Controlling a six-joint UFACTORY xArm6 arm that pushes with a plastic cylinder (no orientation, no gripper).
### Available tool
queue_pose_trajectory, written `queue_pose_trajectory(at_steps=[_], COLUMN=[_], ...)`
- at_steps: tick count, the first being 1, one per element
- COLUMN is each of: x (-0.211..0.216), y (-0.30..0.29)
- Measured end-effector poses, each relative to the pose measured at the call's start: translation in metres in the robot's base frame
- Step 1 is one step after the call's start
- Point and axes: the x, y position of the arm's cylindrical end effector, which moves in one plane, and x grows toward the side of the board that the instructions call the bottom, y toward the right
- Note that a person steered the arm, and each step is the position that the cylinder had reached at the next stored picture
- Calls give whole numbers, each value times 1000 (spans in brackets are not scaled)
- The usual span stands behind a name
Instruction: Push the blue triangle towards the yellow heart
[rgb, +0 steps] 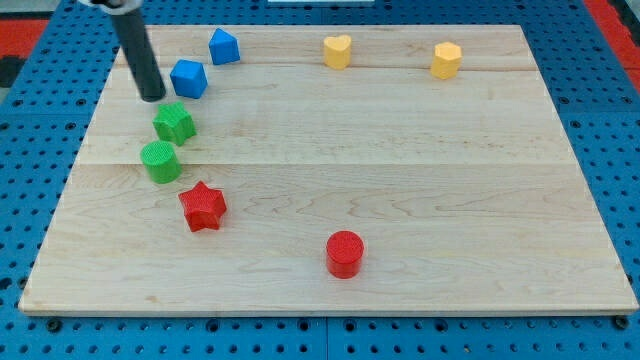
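Observation:
The blue triangle (223, 46) lies near the view's top left of the wooden board (400, 170). The yellow heart (338, 50) lies to its right along the view's top edge, well apart from it. My tip (152, 97) rests on the board just left of a blue cube (188, 78), close to it or touching it. The tip is below and left of the blue triangle, with the cube between them. The dark rod slants up to the view's top left corner.
A yellow hexagon-like block (446, 60) sits at the view's top right. A green star (174, 123) and a green cylinder (160, 161) lie just below my tip. A red star (203, 206) and a red cylinder (345, 253) lie lower down.

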Motion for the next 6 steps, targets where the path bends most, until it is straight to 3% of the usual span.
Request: queue_pose_trajectory(at_steps=[2,3,6], x=[-90,-90,-80], y=[18,71,115])
